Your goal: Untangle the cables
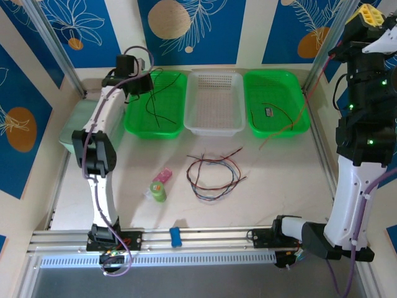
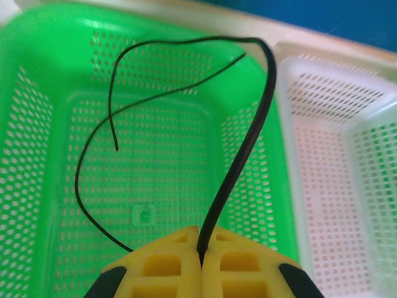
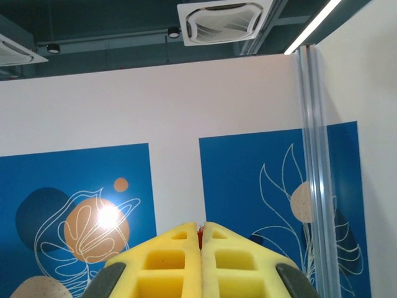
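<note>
A loose tangle of cables (image 1: 214, 174), black, red and blue-grey, lies on the table in front of the white basket. My left gripper (image 1: 139, 84) (image 2: 201, 231) hangs over the left green basket (image 1: 133, 121) (image 2: 37, 124). It is shut on a black cable (image 2: 248, 139) whose free end loops down into that basket. My right gripper (image 1: 370, 13) (image 3: 200, 226) is raised high at the far right and points up at the wall. It is shut on a bit of red cable, and a thin red cable (image 1: 276, 137) trails from there down across the right green basket (image 1: 298, 127) to the table.
A white basket (image 1: 215, 102) stands between the two green ones. The right green basket holds a red wire and a small part (image 1: 268, 112). A pink item (image 1: 162, 175) and a small green roll (image 1: 158, 191) lie left of the tangle. A blue clip (image 1: 175, 236) sits on the front rail.
</note>
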Robot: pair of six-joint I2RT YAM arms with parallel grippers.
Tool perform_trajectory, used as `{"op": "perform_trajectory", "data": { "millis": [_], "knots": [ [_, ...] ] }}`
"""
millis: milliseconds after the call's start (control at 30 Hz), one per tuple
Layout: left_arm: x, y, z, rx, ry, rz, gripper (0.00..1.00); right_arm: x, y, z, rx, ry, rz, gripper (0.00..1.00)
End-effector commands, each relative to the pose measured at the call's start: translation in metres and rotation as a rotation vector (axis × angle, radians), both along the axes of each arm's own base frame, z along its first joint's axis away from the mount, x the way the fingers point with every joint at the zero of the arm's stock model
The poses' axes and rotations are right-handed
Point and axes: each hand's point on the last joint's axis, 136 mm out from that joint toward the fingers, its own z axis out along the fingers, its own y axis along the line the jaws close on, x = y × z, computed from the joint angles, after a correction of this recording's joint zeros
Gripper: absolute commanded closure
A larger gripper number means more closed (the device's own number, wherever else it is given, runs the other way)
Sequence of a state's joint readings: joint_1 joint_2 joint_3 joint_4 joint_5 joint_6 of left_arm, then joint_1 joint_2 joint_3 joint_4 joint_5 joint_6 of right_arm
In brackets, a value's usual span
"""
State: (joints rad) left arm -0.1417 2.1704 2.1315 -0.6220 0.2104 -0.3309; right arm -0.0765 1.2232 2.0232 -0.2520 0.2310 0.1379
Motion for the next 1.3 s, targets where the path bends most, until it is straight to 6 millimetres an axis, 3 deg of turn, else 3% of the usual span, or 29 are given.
{"op": "perform_trajectory", "data": {
  "millis": [0,67,167,233,333,400,533,733,867,1067,1267],
  "knots": [
    [0.002,-0.004,-0.039,0.058,0.084,0.001,1.00,0.004,0.005,0.006,-0.016,-0.019,0.017,1.00],
    [0.004,-0.005,-0.058,0.086,0.111,-0.006,0.99,0.011,0.004,0.004,-0.017,-0.014,0.008,1.00],
    [0.004,-0.006,-0.080,0.108,0.178,-0.017,0.80,0.025,0.004,0.000,-0.010,-0.001,0.012,1.00],
    [0.002,-0.005,-0.089,0.126,0.227,-0.032,0.78,0.033,0.005,-0.001,-0.006,0.001,0.024,1.00],
    [0.001,-0.004,-0.091,0.147,0.243,-0.041,0.51,0.044,0.008,0.004,-0.016,-0.006,0.028,1.00],
    [0.002,-0.003,-0.083,0.157,0.221,-0.038,0.37,0.051,0.007,0.010,-0.027,-0.019,0.017,1.00],
    [0.006,0.004,-0.054,0.176,0.153,-0.009,0.27,0.058,0.003,0.025,-0.055,-0.059,-0.022,1.00],
    [0.006,0.003,0.009,0.153,0.010,-0.011,0.16,0.076,-0.012,0.029,-0.051,-0.078,-0.065,1.00],
    [0.004,-0.001,0.044,0.118,-0.062,-0.019,0.14,0.088,-0.024,0.027,-0.022,-0.073,-0.080,1.00],
    [-0.006,-0.004,0.070,0.078,-0.093,-0.019,0.14,0.108,-0.031,0.017,0.008,-0.049,-0.071,1.00],
    [-0.026,-0.010,0.077,0.060,-0.081,-0.042,0.14,0.136,-0.035,0.004,0.011,-0.026,-0.062,1.00]
  ]
}}
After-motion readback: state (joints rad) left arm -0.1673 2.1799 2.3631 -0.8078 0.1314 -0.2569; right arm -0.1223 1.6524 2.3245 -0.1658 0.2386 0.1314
